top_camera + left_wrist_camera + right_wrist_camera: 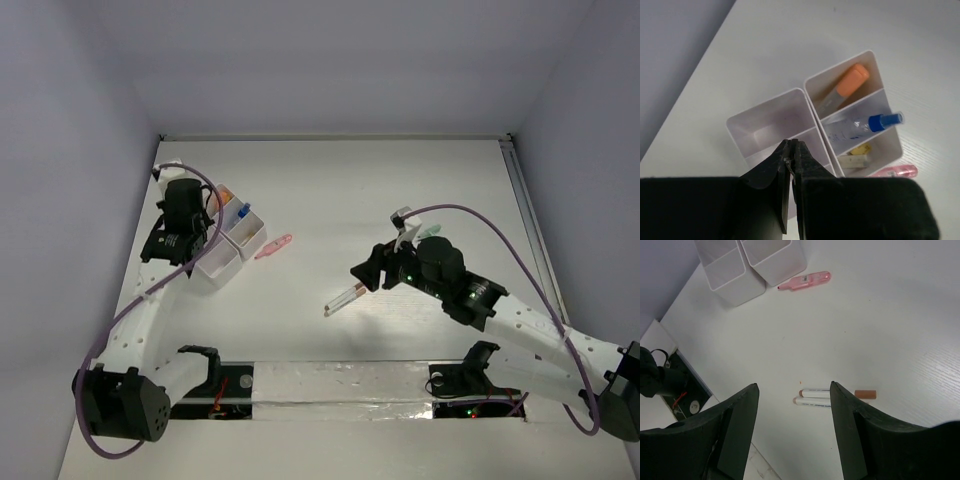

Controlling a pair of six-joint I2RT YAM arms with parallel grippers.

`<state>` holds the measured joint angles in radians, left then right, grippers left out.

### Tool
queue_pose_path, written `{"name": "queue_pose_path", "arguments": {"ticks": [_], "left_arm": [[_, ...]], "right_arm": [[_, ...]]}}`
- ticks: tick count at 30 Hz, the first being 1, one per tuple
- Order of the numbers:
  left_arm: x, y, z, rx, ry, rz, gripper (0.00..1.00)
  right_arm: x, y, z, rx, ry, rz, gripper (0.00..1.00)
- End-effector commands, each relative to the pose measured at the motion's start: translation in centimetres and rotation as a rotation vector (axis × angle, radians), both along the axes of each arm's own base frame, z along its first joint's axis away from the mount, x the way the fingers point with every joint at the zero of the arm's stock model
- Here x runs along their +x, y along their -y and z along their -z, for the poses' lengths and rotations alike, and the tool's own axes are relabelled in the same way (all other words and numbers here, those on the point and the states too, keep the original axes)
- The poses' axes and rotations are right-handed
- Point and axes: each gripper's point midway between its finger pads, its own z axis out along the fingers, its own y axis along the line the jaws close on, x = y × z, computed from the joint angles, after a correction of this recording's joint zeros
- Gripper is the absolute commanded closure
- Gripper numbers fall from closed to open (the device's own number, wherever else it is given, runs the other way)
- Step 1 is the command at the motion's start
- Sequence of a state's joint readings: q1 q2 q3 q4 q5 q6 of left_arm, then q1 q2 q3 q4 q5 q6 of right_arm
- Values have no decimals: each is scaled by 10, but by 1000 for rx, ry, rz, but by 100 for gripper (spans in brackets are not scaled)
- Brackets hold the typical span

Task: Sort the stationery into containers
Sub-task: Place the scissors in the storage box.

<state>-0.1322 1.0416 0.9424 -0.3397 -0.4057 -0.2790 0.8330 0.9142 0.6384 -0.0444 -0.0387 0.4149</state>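
As you scan from the left, your left gripper (791,147) hangs over the white tray (770,120), jaws pressed together and holding nothing. The tray sits near the table's (400,180) left edge. Its left unit shows only bare compartments. In its right unit, the far compartment holds an orange-capped marker (850,82), the middle one a clear pen with a blue cap (860,125), and the near one a yellow eraser (862,149) touching a beige block (855,161). A pink marker (897,171) lies on the table just beside the tray's right side. Well apart, towards the middle, two thin white sticks (814,396) with brown tips lie side by side. Your right gripper (792,385) hovers there, jaws apart, gripping nothing.
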Motion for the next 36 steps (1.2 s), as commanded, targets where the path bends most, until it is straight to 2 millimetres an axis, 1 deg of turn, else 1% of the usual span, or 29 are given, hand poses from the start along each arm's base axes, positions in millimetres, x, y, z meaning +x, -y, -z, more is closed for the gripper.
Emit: {"name": "queue_pose_path", "arguments": {"ticks": [1,4,9,13,18,21,22,28,36], "left_arm": [[9,-24,-30,43,73,-77,100],[14,-32,-29,51,65,-104,100],[16,-49,-26,63,61,-174,100],[18,-47,-17,50,53,-168,100],[21,-55,-7,38,34,-188,100],[26,-52,-5,23,36,-174,100],[26,-55,-2,22,29,-184,100],[29,-51,10,0,12,-174,100],[29,-49,17,-11,4,-170,100]], "right_arm": [[-5,-3,-12,41,35,-28,35],[-6,-4,-12,41,32,-30,35],[-10,-6,-11,46,23,-51,36],[-10,-5,-11,48,24,-53,36],[-10,-5,-11,46,24,-53,36],[-10,-6,-11,45,25,-54,36],[-10,-6,-11,46,26,-54,36],[-10,-5,-12,49,28,-55,36],[-11,-5,-14,53,33,-60,36]]}}
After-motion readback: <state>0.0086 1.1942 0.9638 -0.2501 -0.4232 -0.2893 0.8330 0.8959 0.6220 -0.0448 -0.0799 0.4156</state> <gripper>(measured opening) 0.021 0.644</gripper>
